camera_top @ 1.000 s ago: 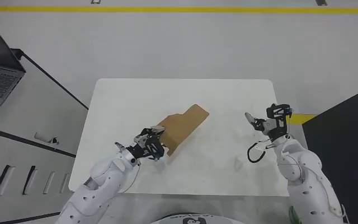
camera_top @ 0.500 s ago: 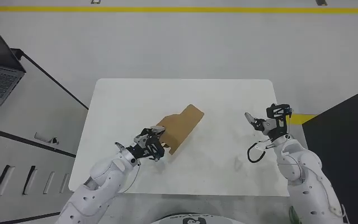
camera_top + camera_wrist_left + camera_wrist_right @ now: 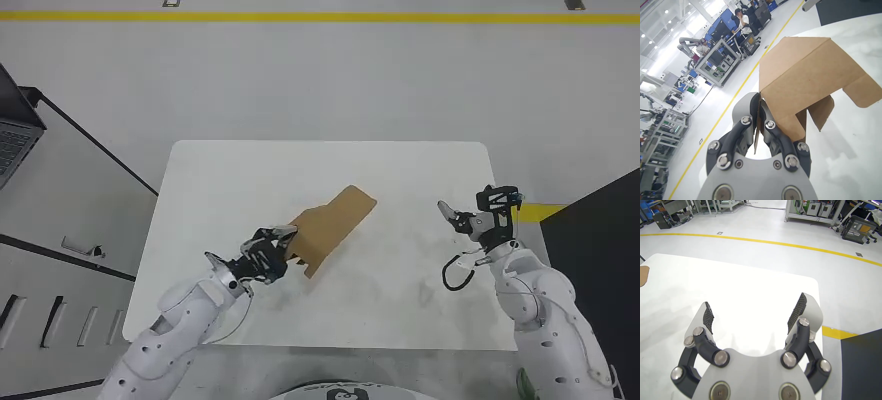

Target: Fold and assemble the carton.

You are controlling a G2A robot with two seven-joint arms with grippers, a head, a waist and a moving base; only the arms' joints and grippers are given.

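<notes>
Clamping the cardboard carton's [image 3: 810, 75] near corner with the left gripper [image 3: 759, 106], holding the right gripper [image 3: 755, 299] open at the table's [image 3: 400, 165] right edge.

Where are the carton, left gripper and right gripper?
carton [image 3: 330, 230]: top view, middle of its brown panel.
left gripper [image 3: 759, 103]: left wrist view, between fingertips pinching the carton's edge.
right gripper [image 3: 754, 298]: right wrist view, gap between its open fingertips.

Plain mid-brown carton [image 3: 330, 228]; white table [image 3: 430, 170]; pale grey floor [image 3: 320, 80] with a yellow line [image 3: 320, 16]. Both the left gripper [image 3: 758, 106] and right gripper [image 3: 755, 302]: silver-grey shells, black links with silver bolts, black cross-hatched pads [image 3: 796, 311]
</notes>
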